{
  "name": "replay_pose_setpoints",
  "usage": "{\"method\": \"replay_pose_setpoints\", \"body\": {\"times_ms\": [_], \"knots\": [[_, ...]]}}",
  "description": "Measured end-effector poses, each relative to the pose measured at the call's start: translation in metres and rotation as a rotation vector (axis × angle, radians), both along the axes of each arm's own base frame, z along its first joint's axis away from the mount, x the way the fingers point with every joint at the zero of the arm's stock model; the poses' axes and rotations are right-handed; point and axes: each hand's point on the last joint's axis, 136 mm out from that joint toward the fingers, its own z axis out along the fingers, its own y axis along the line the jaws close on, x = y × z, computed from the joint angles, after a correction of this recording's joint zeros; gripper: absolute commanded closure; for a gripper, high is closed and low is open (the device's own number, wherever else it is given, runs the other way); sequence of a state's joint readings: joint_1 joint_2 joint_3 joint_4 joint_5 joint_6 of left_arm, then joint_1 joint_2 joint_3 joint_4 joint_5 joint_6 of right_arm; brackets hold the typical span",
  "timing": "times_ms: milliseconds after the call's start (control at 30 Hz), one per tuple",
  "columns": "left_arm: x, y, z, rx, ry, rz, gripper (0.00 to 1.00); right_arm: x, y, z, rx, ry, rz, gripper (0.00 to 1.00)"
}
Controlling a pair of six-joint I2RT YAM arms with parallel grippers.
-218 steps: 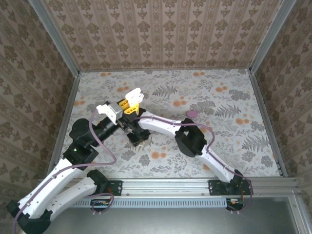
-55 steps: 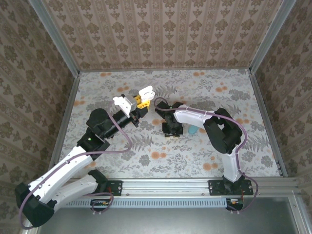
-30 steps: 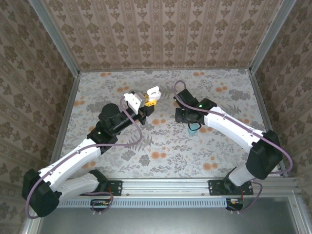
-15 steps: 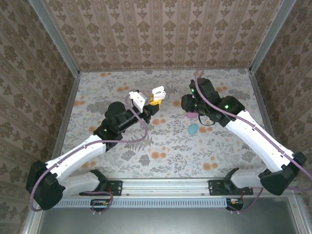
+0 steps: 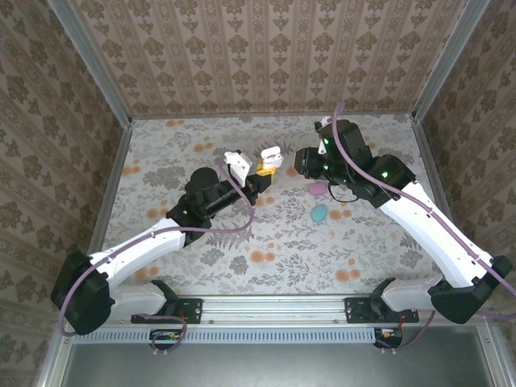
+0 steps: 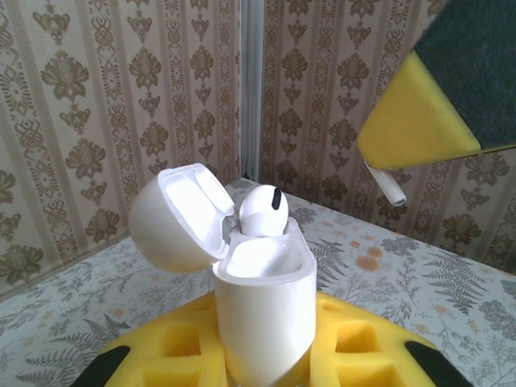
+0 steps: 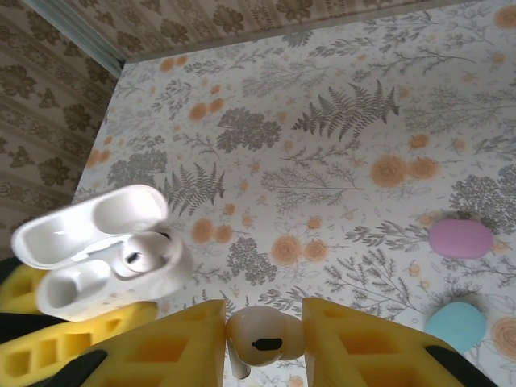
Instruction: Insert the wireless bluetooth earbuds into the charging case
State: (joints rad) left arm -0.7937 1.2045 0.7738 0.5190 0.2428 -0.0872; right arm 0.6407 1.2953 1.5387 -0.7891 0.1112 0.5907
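We see the right gripper (image 7: 264, 316) closed narrow on a white earbud (image 7: 262, 340). It is pinched between two yellow fingers (image 7: 367, 347), with its short stem poking out below them. In the left wrist view this earbud hangs up and to the right of the case, clear of it.

The left gripper (image 6: 264, 345) is clamped on the lower body of a white case (image 6: 262, 298), with yellow fingers (image 6: 359, 347) pressed against both sides. The lid is swung open to the left on its hinge. A second earbud (image 6: 263, 211) sits in the case mouth next to the hinge, its rounded head showing above the rim.

From above, both arms reach in over a table (image 5: 266, 274) with a floral cover. The left arm comes from the near left corner and the right arm from the near right corner. The two grippers face each other above the far half of the table, roughly midway between the left and right edges. They are near one another but not touching, and the open case is between them.

On the table, a pink oval piece (image 5: 319, 189) lies just right of centre, below the right gripper. A teal oval piece (image 5: 320, 214) lies just beside it, towards the near edge. The two do not touch.
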Motion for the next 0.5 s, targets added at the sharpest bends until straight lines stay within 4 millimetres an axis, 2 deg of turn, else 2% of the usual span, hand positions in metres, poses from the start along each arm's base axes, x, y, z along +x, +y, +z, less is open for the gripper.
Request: {"method": "replay_pose_setpoints", "body": {"times_ms": [367, 500], "knots": [[-0.005, -0.006, 0.003, -0.015, -0.014, -0.029, 0.80, -0.002, 0.029, 0.034, 0.073, -0.090, 0.074, 0.69], [-0.007, -0.008, 0.006, -0.025, -0.024, -0.039, 0.80, -0.001, 0.042, 0.036, 0.074, -0.108, 0.104, 0.69]]}}
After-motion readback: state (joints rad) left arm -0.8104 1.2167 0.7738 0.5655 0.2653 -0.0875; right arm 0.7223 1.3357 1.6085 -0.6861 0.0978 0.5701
